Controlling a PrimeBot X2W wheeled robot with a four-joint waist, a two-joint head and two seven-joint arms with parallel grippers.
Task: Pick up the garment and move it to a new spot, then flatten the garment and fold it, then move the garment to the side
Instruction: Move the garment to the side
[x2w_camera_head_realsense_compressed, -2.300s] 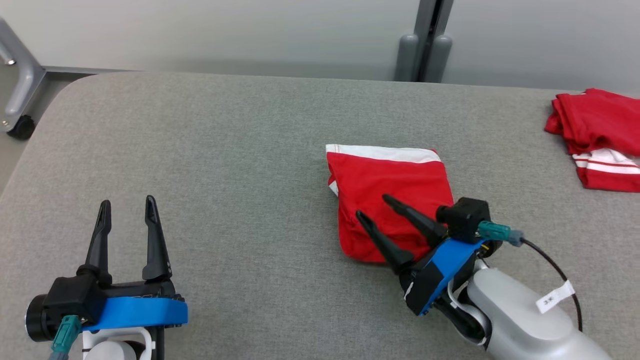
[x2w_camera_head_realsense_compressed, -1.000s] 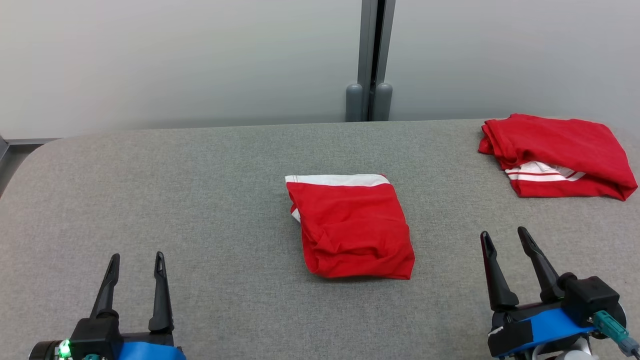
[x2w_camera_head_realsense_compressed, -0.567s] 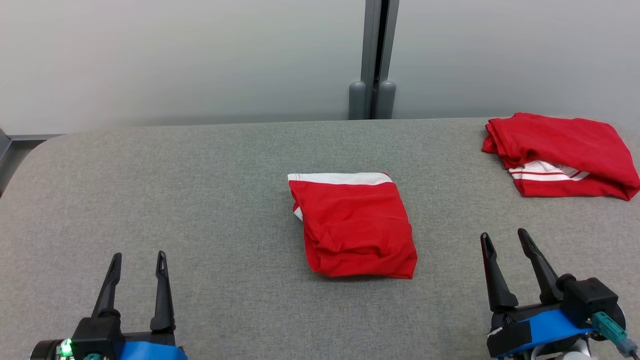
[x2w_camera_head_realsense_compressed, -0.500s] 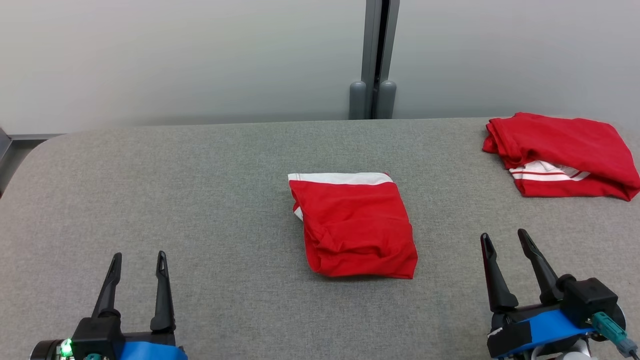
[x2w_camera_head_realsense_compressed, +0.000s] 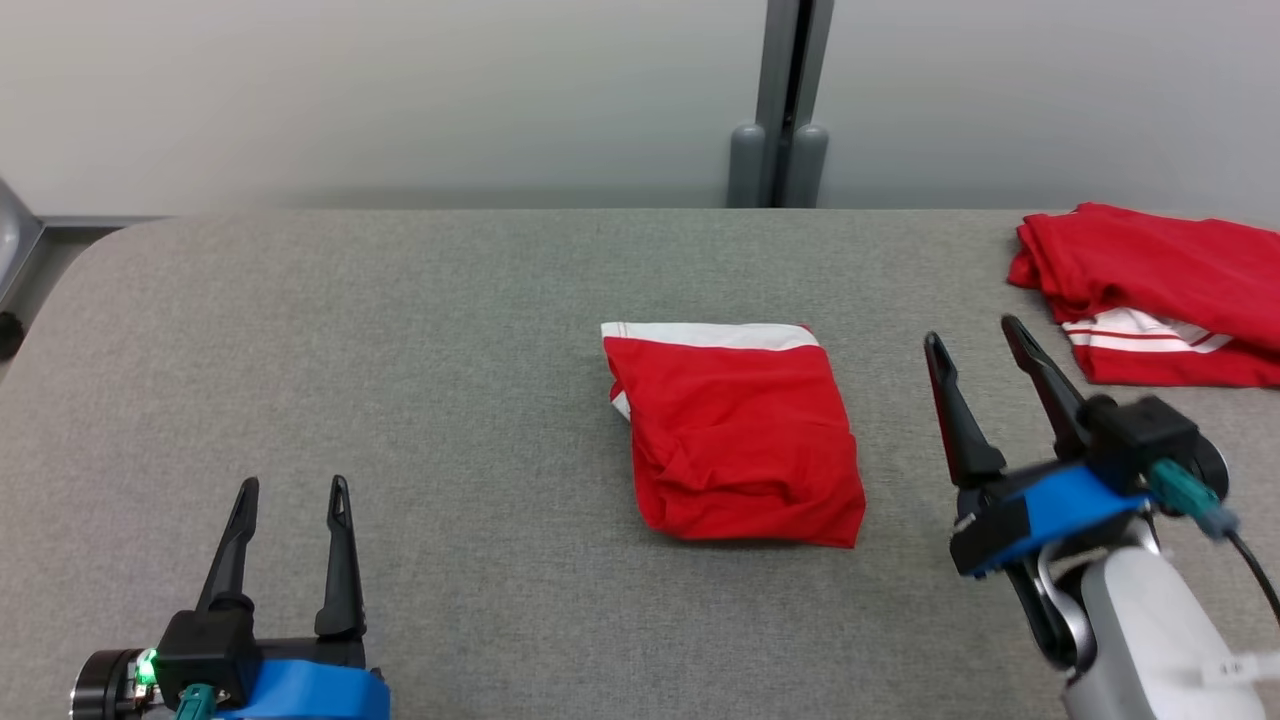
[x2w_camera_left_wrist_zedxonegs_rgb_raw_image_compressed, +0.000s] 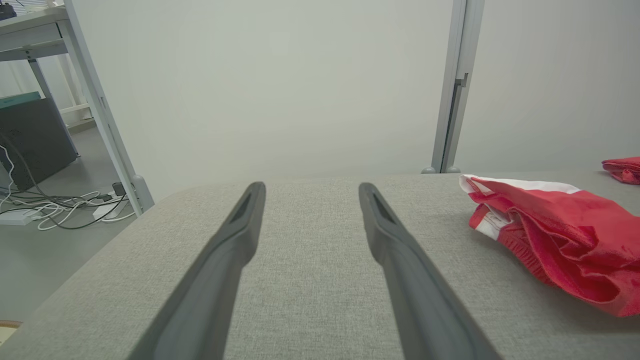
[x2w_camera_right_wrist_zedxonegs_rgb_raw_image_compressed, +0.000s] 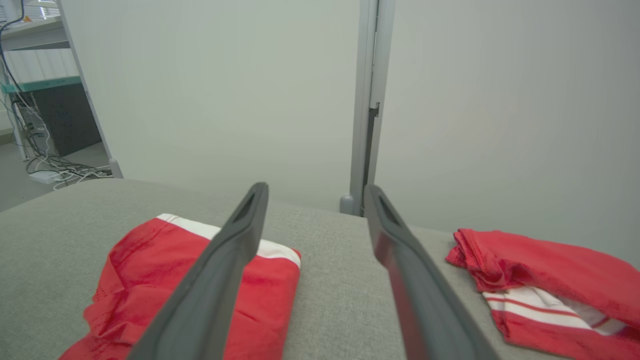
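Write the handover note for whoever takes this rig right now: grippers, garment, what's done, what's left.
Left gripper: open, empty, at the near left of the table.
Right gripper: open, empty, just right of the folded garment, not touching it.
Folded garment: mid-table, white band along its far edge.
Second red garment: far right of the table, loosely bundled.
Done: folding looks complete.
Left: move the folded garment to the side.

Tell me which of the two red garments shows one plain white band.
The folded red garment in the middle; the crumpled red garment at the far right shows red-striped white.
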